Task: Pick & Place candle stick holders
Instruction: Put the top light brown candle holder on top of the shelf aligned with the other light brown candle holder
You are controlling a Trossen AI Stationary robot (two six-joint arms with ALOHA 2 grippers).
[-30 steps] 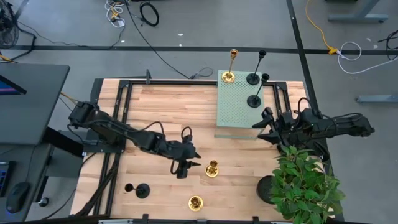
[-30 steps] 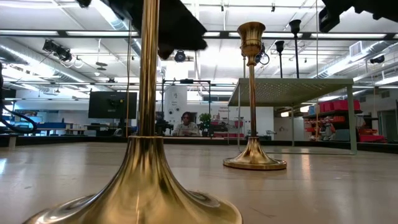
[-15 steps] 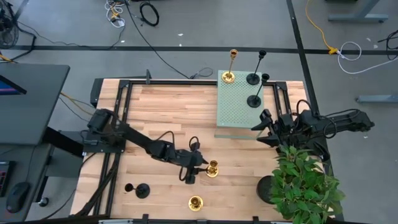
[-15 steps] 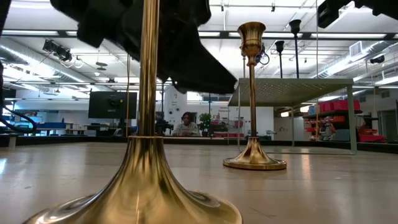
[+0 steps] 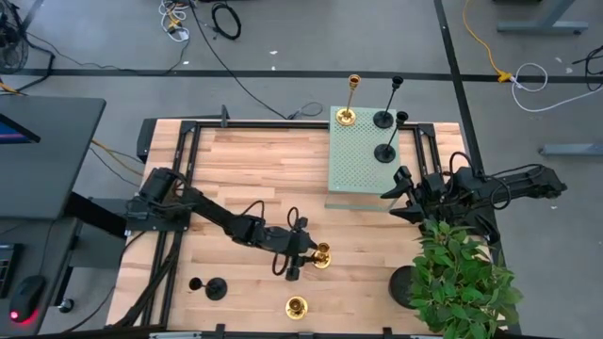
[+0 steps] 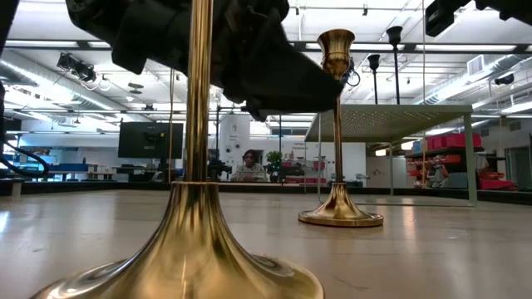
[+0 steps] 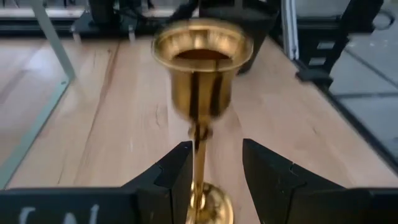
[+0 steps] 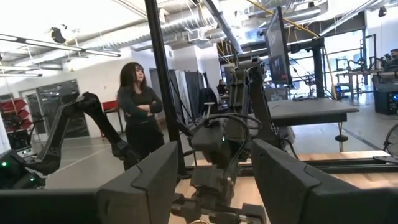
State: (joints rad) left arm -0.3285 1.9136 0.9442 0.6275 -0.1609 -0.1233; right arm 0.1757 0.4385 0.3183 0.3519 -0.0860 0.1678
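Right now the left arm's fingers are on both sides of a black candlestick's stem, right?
Not black. The left wrist view shows the left gripper with its fingers on both sides of a shiny gold candlestick, open and not yet squeezing its stem. The rest is right.

Green perforated stand [image 5: 362,160] at table's [image 5: 245,179] far side — potted plant [image 5: 459,279] right.

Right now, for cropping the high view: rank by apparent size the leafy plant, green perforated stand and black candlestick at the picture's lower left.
Leafy green plant, though taller, so nearer the camera
green perforated stand
matte black metal candlestick
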